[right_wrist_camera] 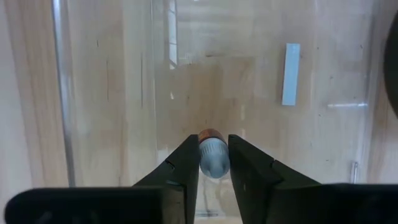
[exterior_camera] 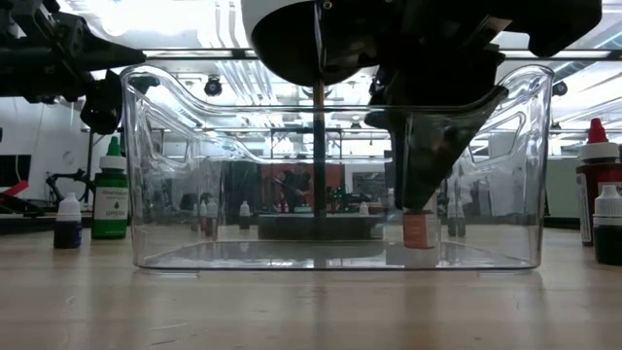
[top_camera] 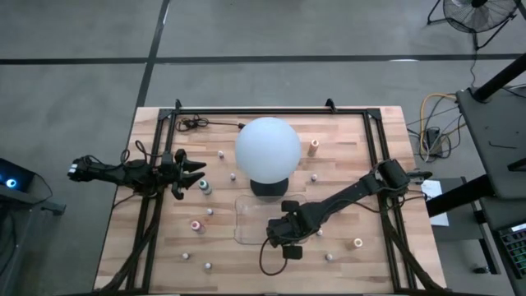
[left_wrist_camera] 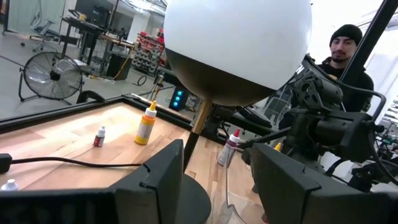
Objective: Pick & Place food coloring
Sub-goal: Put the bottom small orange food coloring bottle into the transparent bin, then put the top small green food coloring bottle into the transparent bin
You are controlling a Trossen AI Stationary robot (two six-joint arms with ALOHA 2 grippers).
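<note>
While the right gripper (right_wrist_camera: 213, 163) reaches down inside the clear plastic tray (exterior_camera: 175, 248), its two dark fingers (right_wrist_camera: 181, 167) stand on either side of one small food coloring bottle (right_wrist_camera: 212, 155), cap up toward the wrist camera, orange-brown body below. In the low view that bottle (exterior_camera: 419, 229) stands upright on the tray floor, toward the tray's right end, with the gripper's dark fingers coming down over its top; whether the fingers press on the cap or stand slightly off it cannot be told. From above, the right arm (top_camera: 345, 197) runs in from the table's right side and ends over the tray (top_camera: 246, 222), which lies just in front of the dark base of the white globe lamp (top_camera: 267, 148). Other food coloring bottles stand scattered on the wooden table (top_camera: 148, 247) outside the tray: a teal one (top_camera: 204, 186) just beside the left gripper, a pink one (top_camera: 196, 224) nearer the front edge, an orange one (top_camera: 314, 146) right of the globe, another (top_camera: 357, 242) at front right. The left gripper (top_camera: 193, 171) hovers at the table's left side, well apart from the tray, fingers (left_wrist_camera: 163, 171) parted with nothing between them. A person (left_wrist_camera: 348, 53) in a dark cap shows beyond the table in the left wrist view.
</note>
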